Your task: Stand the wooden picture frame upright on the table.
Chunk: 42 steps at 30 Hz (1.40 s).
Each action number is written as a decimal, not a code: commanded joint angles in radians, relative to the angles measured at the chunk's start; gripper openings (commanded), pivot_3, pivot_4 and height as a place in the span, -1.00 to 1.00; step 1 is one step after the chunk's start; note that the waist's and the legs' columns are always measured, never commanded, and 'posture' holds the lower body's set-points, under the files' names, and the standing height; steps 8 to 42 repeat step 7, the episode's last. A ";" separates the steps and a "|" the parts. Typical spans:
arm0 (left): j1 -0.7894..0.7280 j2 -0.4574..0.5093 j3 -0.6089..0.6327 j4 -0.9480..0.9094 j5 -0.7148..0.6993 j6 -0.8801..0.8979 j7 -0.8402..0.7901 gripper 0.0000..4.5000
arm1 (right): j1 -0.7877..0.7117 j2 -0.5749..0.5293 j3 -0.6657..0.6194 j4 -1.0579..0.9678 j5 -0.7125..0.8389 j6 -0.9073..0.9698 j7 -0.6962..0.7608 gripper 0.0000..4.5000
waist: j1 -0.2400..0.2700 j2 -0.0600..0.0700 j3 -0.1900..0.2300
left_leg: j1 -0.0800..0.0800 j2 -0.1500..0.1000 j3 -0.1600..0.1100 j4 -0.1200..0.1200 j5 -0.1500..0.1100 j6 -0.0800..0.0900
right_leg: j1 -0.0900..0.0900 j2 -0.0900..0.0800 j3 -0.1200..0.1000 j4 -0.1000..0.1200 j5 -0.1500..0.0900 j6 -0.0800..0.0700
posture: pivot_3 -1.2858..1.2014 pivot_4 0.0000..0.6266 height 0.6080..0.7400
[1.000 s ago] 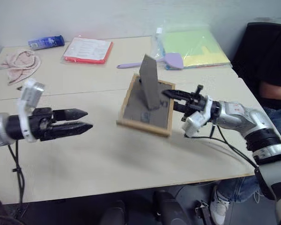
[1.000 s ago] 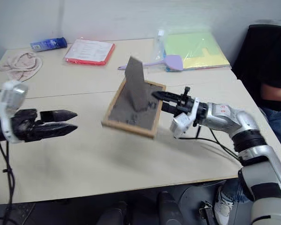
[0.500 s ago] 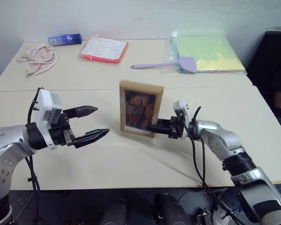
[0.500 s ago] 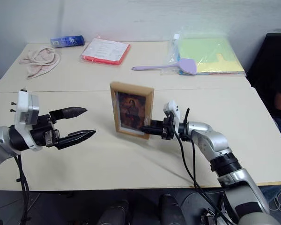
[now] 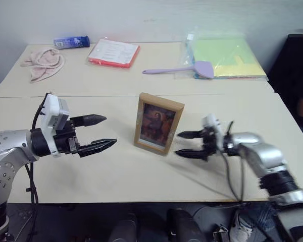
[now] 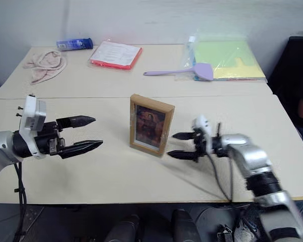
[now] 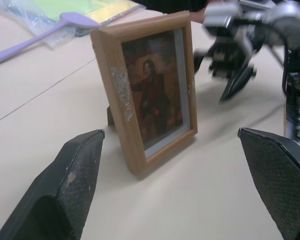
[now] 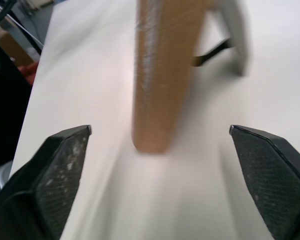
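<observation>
Wooden picture frame (image 5: 158,123) stood upright on the desk (image 5: 141,176), free of both pincers, on the near panel just this side of the seam. Small, rectangular, portrait orientation, light wood border, grey inner mat, dark reddish portrait of a figure facing the robot. It leaned back slightly, propped on the fold-out stand (image 8: 235,30) behind it; a dark strut linked stand and back. Frame was turned a little, with one side edge showing. Whitish scuff on the wood of one long side (image 7: 121,90). Desk was pale beige, matte, two joined panels
</observation>
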 commanded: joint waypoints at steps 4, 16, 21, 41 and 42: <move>-0.021 0.066 0.050 0.071 -0.014 -0.034 -0.058 1.00 | 0.037 -0.233 -0.216 -0.189 0.233 0.242 0.209 0.98 | -0.009 0.000 0.000 | 0.001 0.001 0.000 -0.001 0.000 0.000 | 0.000 0.001 0.000 -0.001 0.000 0.000 | 0.03 -0.52 1.00; -0.026 0.066 0.038 0.072 0.002 -0.050 -0.049 1.00 | 0.055 -0.211 -0.229 -0.218 0.221 0.239 0.180 0.98 | -0.012 0.000 0.000 | 0.002 0.004 0.001 -0.001 -0.001 0.000 | 0.001 0.003 0.001 0.000 0.000 0.000 | 0.03 -0.52 1.00; -0.026 0.066 0.038 0.072 0.002 -0.050 -0.049 1.00 | 0.055 -0.211 -0.229 -0.218 0.221 0.239 0.180 0.98 | -0.012 0.000 0.000 | 0.002 0.004 0.001 -0.001 -0.001 0.000 | 0.001 0.003 0.001 0.000 0.000 0.000 | 0.03 -0.52 1.00; -0.026 0.066 0.038 0.072 0.002 -0.050 -0.049 1.00 | 0.055 -0.211 -0.229 -0.218 0.221 0.239 0.180 0.98 | -0.012 0.000 0.000 | 0.002 0.004 0.001 -0.001 -0.001 0.000 | 0.001 0.003 0.001 0.000 0.000 0.000 | 0.03 -0.52 1.00; -0.026 0.066 0.038 0.072 0.002 -0.050 -0.049 1.00 | 0.055 -0.211 -0.229 -0.218 0.221 0.239 0.180 0.98 | -0.012 0.000 0.000 | 0.002 0.004 0.001 -0.001 -0.001 0.000 | 0.001 0.003 0.001 0.000 0.000 0.000 | 0.03 -0.52 1.00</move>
